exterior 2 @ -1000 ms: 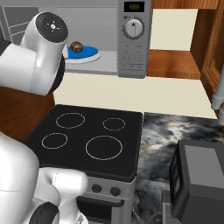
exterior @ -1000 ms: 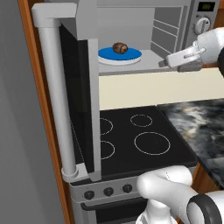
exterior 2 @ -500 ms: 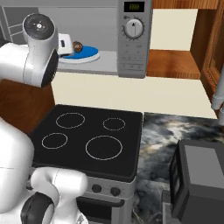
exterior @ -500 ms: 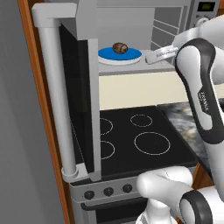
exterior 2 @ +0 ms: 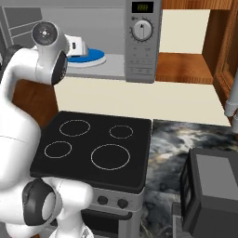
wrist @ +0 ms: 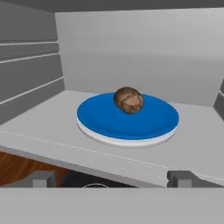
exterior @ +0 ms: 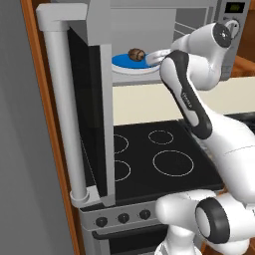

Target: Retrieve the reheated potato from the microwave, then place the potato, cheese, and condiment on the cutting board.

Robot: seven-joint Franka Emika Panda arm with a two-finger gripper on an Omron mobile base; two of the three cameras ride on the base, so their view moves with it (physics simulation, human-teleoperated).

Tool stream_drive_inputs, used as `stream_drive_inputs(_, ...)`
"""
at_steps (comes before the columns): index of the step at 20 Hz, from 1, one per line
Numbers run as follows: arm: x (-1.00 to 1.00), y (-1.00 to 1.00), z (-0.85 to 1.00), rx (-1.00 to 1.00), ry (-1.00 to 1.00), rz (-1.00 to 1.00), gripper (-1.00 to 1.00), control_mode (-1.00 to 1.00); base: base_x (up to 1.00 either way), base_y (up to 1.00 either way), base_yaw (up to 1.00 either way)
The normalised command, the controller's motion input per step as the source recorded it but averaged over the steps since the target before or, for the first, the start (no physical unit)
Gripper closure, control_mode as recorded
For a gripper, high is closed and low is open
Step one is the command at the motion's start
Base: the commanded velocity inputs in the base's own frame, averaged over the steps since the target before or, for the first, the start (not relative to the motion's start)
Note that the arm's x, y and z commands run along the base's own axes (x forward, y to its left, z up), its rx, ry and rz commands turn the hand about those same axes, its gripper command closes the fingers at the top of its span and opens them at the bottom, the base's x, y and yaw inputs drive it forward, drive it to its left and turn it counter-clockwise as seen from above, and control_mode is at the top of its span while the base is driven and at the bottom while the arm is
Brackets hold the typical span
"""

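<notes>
In the hand view, the end effector [wrist: 112, 179] sits at six o'clock with its two dark fingertips [wrist: 43, 178] spread wide apart and holding nothing, just outside the front lip of the microwave [wrist: 131, 52] cavity. Beyond it, toward twelve o'clock, a round blue plate [wrist: 100, 120] lies on the grey microwave floor, and the small brown potato [wrist: 128, 99] rests on the plate's far half. From the left base view, the microwave door [exterior: 89, 99] stands swung open at nine o'clock, above the black stove top [exterior: 159, 159].
</notes>
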Motion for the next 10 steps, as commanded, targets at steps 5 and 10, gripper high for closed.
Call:
stream_drive_inputs(5,0.88,0.05,0.00,0.01,0.01,-0.09,-1.00,-1.00,0.00,0.00,0.00)
stream_drive_inputs(10,0.70,0.11,-0.05,0.03,0.09,-0.04,-1.00,-1.00,0.00,0.00,0.00)
